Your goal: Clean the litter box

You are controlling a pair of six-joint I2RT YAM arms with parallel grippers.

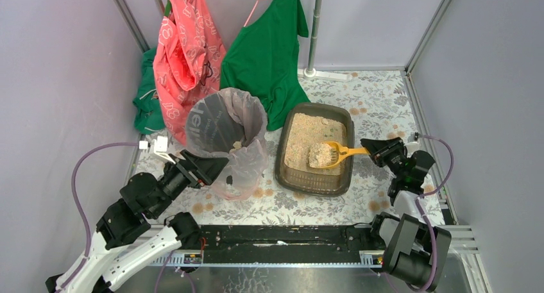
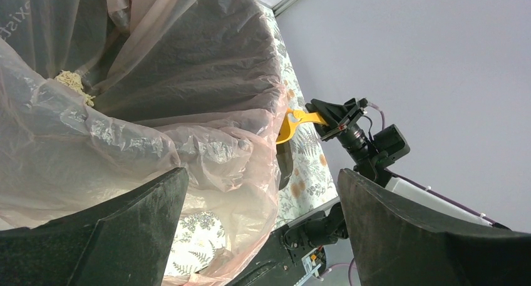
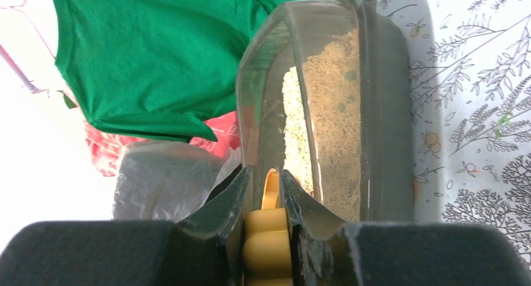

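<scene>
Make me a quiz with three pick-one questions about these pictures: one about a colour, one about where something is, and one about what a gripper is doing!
1. The hanging T-shirt behind the litter box is
A. green
B. blue
C. white

2. The head of the yellow scoop is
A. over the litter box
B. on the T-shirt
C. under the T-shirt

3. The right gripper is
A. open and empty
B. shut on the yellow scoop's handle
C. shut on the T-shirt

Answers:
1 A, the shirt is plain green in the top view.
2 A, the head, loaded with litter, sits within the tray's outline.
3 B, the right wrist view shows both fingers pressed against the yellow handle.
</scene>
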